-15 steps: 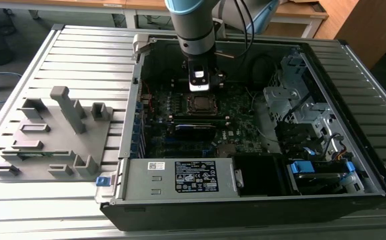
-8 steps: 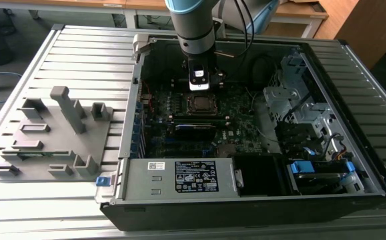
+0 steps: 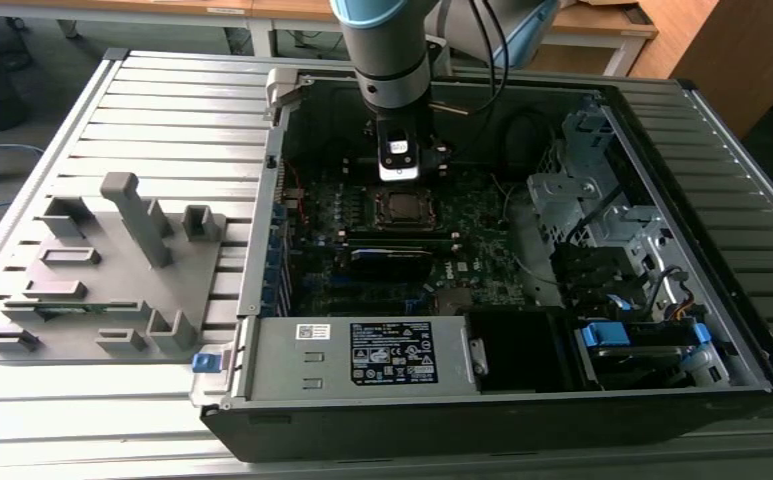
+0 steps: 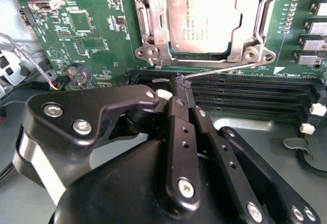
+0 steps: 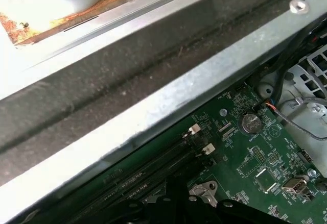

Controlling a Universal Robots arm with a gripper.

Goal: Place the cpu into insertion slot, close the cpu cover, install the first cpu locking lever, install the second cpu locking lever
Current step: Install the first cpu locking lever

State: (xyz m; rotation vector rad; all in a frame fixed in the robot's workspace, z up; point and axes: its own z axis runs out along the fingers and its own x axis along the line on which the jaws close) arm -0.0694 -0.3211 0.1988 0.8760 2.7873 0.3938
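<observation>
Okay, tool [image 4: 183, 85] pressed together against a locking lever [image 4: 230, 69] at its free end, cpu [image 4: 203, 17] seated in the insertion slot [image 4: 148, 40] just beyond its tip; thin lever could slip free and spring up.

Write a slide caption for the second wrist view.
Black gripper fingers press against a thin silver locking lever beside the seated silver-grey square cpu.

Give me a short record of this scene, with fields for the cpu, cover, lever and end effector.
cpu: lies flat in the socket, silver top showing
cover: down, framing the cpu
lever: thin wire, running between the cover and the memory slots
end effector: fingers together, apparently pressing against the lever's end
</observation>
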